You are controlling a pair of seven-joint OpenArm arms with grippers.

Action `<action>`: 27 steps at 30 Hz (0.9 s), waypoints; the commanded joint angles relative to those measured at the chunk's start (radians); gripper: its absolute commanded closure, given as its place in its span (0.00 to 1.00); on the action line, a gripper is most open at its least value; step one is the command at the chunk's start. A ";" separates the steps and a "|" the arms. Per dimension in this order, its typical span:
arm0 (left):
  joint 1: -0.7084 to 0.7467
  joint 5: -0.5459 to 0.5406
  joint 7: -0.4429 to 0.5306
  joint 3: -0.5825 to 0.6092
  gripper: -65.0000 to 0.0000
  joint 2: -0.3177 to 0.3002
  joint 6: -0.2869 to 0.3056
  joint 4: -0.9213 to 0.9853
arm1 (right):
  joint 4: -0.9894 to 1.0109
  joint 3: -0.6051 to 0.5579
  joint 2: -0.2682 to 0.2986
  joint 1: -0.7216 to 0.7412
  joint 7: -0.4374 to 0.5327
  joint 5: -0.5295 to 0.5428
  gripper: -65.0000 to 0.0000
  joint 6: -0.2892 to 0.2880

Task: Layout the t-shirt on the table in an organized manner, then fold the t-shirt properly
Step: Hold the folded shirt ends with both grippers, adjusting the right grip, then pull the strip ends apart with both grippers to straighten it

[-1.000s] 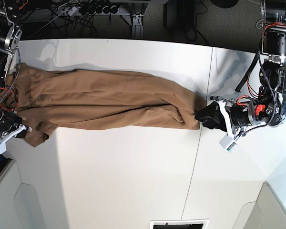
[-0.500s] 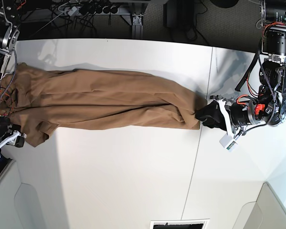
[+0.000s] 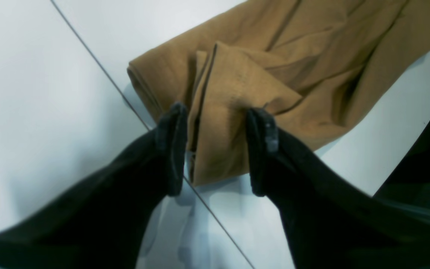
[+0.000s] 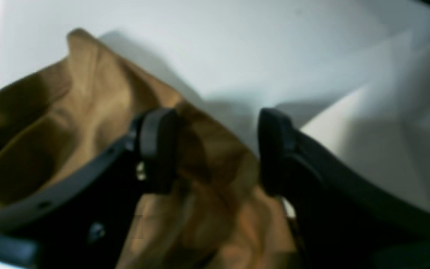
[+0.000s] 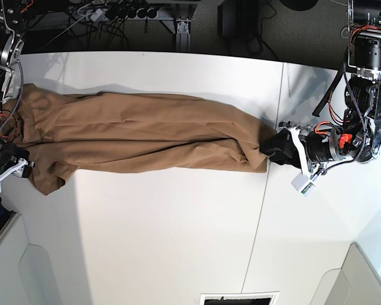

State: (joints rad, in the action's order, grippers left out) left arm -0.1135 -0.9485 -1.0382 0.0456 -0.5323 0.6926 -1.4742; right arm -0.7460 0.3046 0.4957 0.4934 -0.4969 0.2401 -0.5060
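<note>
The tan t-shirt (image 5: 133,136) lies bunched in a long band across the white table (image 5: 178,241), stretched left to right. My left gripper (image 5: 274,147) is at the shirt's right end. In the left wrist view it (image 3: 217,119) is open, and a folded corner of the shirt (image 3: 312,56) lies between its fingers, with a gap at the left finger. My right gripper (image 5: 16,168) is at the shirt's left end by the table's edge. In the blurred right wrist view it (image 4: 218,149) is open over loose cloth (image 4: 69,130).
A thin dark seam (image 5: 267,210) crosses the table just right of the shirt's end and also shows in the left wrist view (image 3: 88,48). Cables and a power strip (image 5: 114,11) lie behind the far edge. Grey bins stand at the front left (image 5: 25,273) and front right (image 5: 362,279).
The left gripper has barely moved at the shirt's right end. The right gripper has drawn back left from the shirt's lower left corner. The shirt has hardly moved.
</note>
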 commanded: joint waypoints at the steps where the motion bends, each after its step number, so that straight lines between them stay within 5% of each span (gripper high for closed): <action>1: -0.019 -0.019 0.025 -0.008 0.56 -0.016 0.006 -0.014 | -0.015 0.005 0.017 0.027 0.026 0.041 0.47 -0.031; 9: -0.019 -0.019 0.024 -0.008 0.56 -0.016 0.006 -0.014 | -0.024 0.005 0.016 0.027 0.022 0.112 0.49 -0.048; 16: -0.019 -0.020 0.029 -0.008 0.56 -0.016 0.006 -0.014 | -0.024 0.005 0.016 0.027 -0.009 0.112 1.00 -0.048; 22: -0.019 -0.019 0.029 -0.008 0.56 -0.016 0.006 -0.014 | -0.030 0.005 0.017 0.027 -0.035 0.143 1.00 -0.049; 27: -0.019 -0.018 0.028 -0.008 0.56 -0.016 0.006 -0.014 | -0.079 0.006 0.017 0.026 -0.156 0.231 1.00 -0.049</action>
State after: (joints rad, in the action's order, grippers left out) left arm -0.1135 -0.9489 -1.0306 0.0456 -0.5323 0.6926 -1.4742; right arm -0.8024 0.3046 0.4904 0.4931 -0.6758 0.4534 -0.5503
